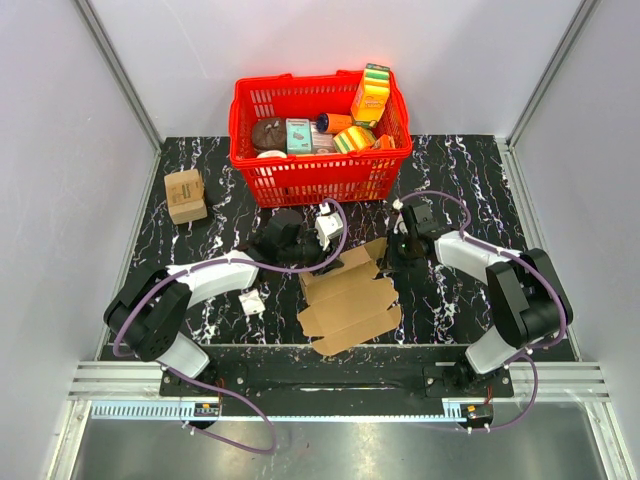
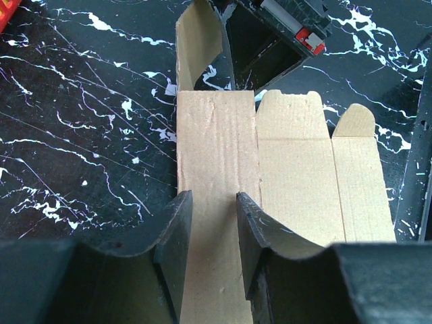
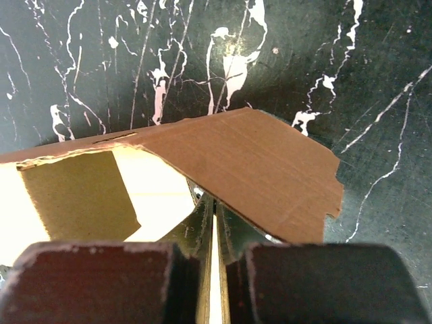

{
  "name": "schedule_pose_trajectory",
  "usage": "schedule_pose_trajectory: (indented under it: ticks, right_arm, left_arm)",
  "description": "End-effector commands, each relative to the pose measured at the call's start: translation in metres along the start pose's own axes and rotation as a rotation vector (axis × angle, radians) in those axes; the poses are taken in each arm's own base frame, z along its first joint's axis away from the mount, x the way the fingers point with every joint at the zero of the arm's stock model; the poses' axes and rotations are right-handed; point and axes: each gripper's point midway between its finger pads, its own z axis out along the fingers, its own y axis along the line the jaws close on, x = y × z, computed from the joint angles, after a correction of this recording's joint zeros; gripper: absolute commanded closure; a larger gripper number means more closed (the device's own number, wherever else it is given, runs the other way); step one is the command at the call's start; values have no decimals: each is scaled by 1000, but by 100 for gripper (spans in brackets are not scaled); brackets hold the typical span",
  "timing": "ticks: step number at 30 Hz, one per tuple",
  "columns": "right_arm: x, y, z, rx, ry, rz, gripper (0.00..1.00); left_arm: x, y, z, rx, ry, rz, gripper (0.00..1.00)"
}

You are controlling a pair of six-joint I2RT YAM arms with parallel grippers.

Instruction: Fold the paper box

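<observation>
Right now the black marbled counter point(image 1: 440, 300) carries a red basket point(image 1: 320, 175) of packages at the back. In front of it, between the two arms, lies the paper box point(image 1: 350, 310), mostly a flat creased sheet with its far edge lifted. Its bulk spreads toward the arm bases, while both hands are at that far edge. Seen from the left wrist, the panels run lengthwise straight away from the left hand point(image 2: 210, 236) toward the right arm's side. That left hand is about a quarter open, its fingers straddling one long panel, and I cannot see that it clamps anything. The right hand point(image 3: 214, 226), at the far right corner, is pinched nearly closed on a raised flap of the box. I'd judge the next fold hinges on that flap, nearer the right hand, coming over along the creases. A small tan box point(image 1: 186, 194) sits well off to the left.
</observation>
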Motion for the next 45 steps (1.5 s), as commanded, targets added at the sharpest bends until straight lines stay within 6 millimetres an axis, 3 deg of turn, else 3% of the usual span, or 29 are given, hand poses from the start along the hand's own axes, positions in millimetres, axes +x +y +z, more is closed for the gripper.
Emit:
schedule_pose_trajectory:
  ticks: [1, 18, 35, 39, 45]
  right_arm:
    - [-18, 15, -3, -65, -48, -24, 92]
    - [-5, 41, 3, -239, 30, -11, 92]
    - [7, 43, 10, -272, 91, 3, 92]
    - [-3, 39, 2, -225, 42, -9, 92]
    - [-28, 27, -29, -80, -91, -49, 83]
  left_arm:
    - [-8, -1, 5, 13, -6, 24, 63]
    - [-8, -1, 6, 12, -3, 26, 64]
    - [-7, -2, 6, 14, 0, 27, 64]
    - [-5, -1, 6, 13, 6, 27, 64]
    - [-6, -2, 7, 14, 6, 27, 64]
